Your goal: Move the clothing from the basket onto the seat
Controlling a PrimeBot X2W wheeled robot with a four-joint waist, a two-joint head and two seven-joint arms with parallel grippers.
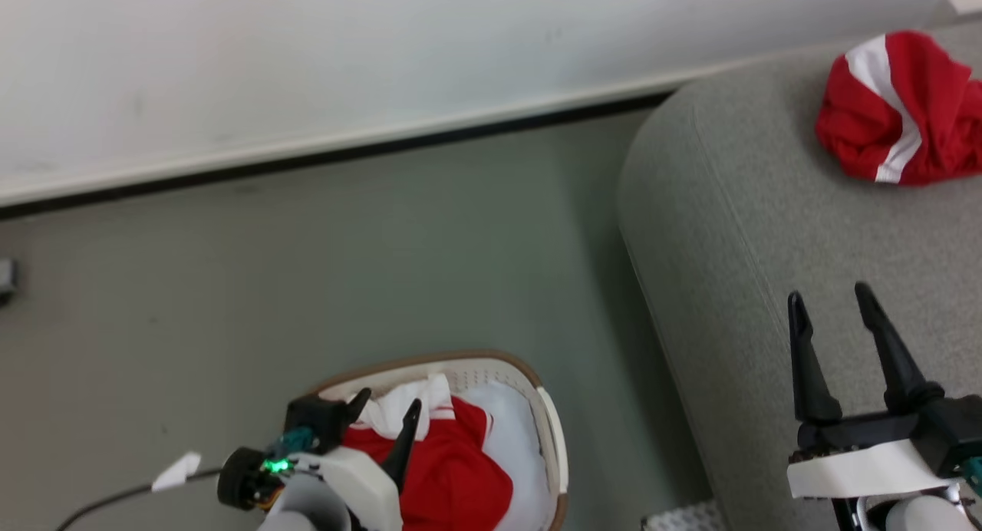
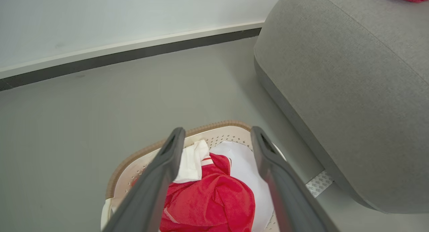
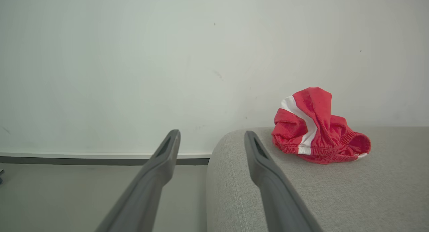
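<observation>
- The left gripper (image 1: 387,402) sits at the lower left of the head view. Its two dark fingers are spread wide and hold nothing.
- The clothing (image 1: 453,469), red with a white part at its upper edge, lies bunched in the basket (image 1: 491,360) at the bottom centre of that frame. It is just below and between the left fingertips, apart from them.
- In the left wrist view the clothing (image 2: 214,198) shows in the gap between the open fingers of the left gripper (image 2: 218,131), low in the frame. A plain white cloth (image 2: 248,165) lies beside it on the right, inside the basket (image 2: 228,122).
- The right gripper (image 1: 828,295) is at the lower right of the head view, over the seat (image 1: 767,209). Its jaws are parted wide and empty.
- A second red garment with white stripes (image 1: 897,109) lies crumpled on the seat at the upper right, well apart from the right fingertips.
- In the right wrist view that garment (image 3: 318,131) is right of centre on the seat (image 3: 335,191), beyond the right gripper (image 3: 211,134).
</observation>
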